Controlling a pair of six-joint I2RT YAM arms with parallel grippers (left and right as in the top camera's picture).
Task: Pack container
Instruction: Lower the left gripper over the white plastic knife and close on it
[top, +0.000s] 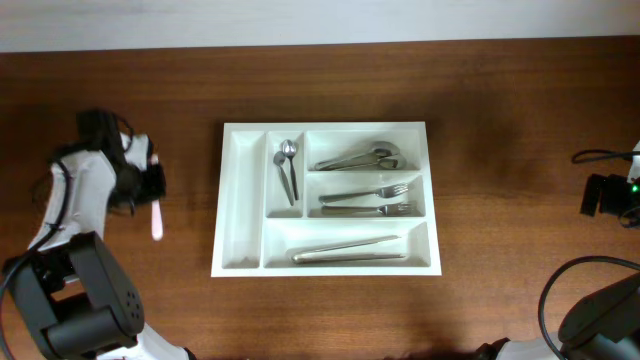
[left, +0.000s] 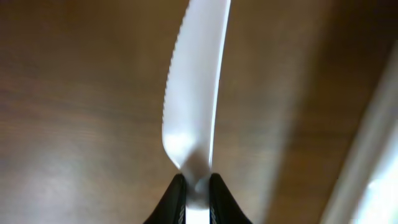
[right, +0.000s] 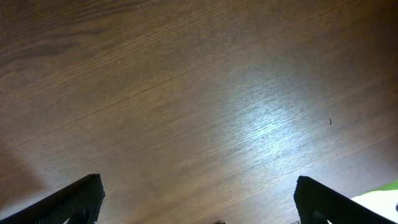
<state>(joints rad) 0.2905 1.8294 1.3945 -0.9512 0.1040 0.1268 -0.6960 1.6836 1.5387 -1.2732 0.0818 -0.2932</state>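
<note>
The white cutlery tray, the container (top: 232, 200), lies mid-table with spoons (top: 287, 165), forks (top: 370, 200) and knives (top: 350, 250) in its compartments; its far-left narrow compartment holds nothing. Its edge shows at the right of the left wrist view (left: 367, 168). My left gripper (top: 152, 190) is at the far left of the table, shut on a white plastic knife (top: 156, 218). In the left wrist view the fingers (left: 198, 190) pinch the knife's handle and the serrated blade (left: 196, 81) points away. My right gripper (right: 199, 199) is open and empty over bare wood at the far right.
The brown wooden table (top: 500, 200) surrounds the tray. The left arm's base (top: 80, 300) stands at the front left and the right arm's base (top: 600, 310) at the front right. A black cable (top: 600, 155) runs at the right edge.
</note>
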